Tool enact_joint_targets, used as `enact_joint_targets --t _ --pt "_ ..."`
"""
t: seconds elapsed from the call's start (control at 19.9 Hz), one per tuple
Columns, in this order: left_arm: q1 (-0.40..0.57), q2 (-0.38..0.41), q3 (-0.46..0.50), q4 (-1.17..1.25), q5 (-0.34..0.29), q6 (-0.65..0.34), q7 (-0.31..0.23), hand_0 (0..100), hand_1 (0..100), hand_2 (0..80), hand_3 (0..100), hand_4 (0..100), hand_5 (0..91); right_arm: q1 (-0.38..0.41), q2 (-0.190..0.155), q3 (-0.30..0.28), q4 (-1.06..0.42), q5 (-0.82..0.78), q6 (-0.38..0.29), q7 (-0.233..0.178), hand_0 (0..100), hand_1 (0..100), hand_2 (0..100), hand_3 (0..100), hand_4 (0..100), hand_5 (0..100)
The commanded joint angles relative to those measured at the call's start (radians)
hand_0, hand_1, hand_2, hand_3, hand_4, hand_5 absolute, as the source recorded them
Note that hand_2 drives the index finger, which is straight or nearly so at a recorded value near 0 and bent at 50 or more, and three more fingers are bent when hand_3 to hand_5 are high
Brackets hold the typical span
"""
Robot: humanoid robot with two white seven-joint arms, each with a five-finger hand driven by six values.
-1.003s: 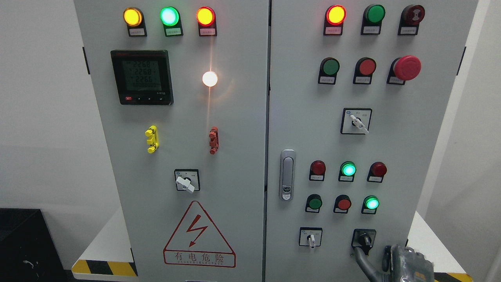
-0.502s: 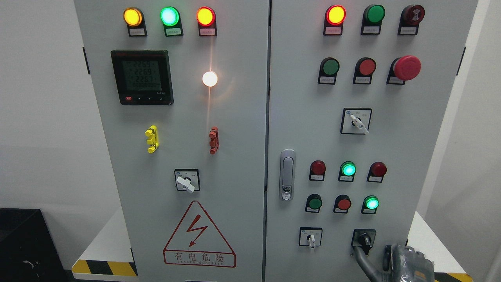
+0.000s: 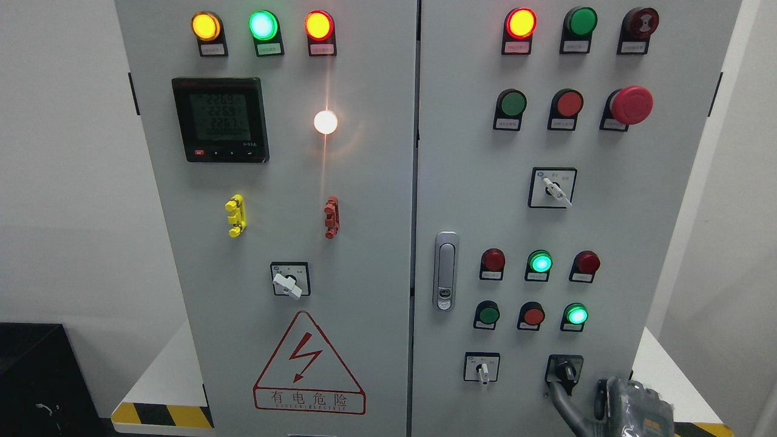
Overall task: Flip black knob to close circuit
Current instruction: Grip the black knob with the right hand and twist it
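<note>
- On the left door of the grey cabinet [image 3: 364, 243], amber, green and red lamps are glowing along the top, above a black digital meter [image 3: 220, 119] that is showing lit figures.
- A white lamp [image 3: 325, 122] is shining just right of the meter; lower down, a yellow clip [image 3: 235, 215] and a red clip [image 3: 331, 217] are sitting level with each other, above a white-handled switch [image 3: 289, 280] and a red lightning warning triangle [image 3: 308, 364].
- A silver door latch [image 3: 445, 271] is standing at the right door's left edge.
- The black knob [image 3: 566, 370] is sitting in its square plate at the right door's lower right, its handle pointing down and to the right.
- The right hand [image 3: 601, 403] is coming in at the bottom right corner; one grey finger [image 3: 561, 403] is reaching up to just under the knob, seemingly touching it. Whether the hand is gripping anything cannot be told.
</note>
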Motion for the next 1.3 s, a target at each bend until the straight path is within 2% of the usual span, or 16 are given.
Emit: enact_joint_targets --t 0.0,1.25 --pt "0.021 0.001 0.000 -0.029 0.001 0.001 0.000 12 56 0.0 0 0 0.0 0.000 -0.001 -0.045 0.000 -0.001 0.002 0.000 0 2 90 100 94 100" --pt "0.023 0.000 0.000 -0.031 0.001 0.001 0.000 12 56 0.0 0 0 0.0 -0.001 -0.003 -0.060 -0.008 -0.019 -0.007 -0.001 0 3 90 100 93 100"
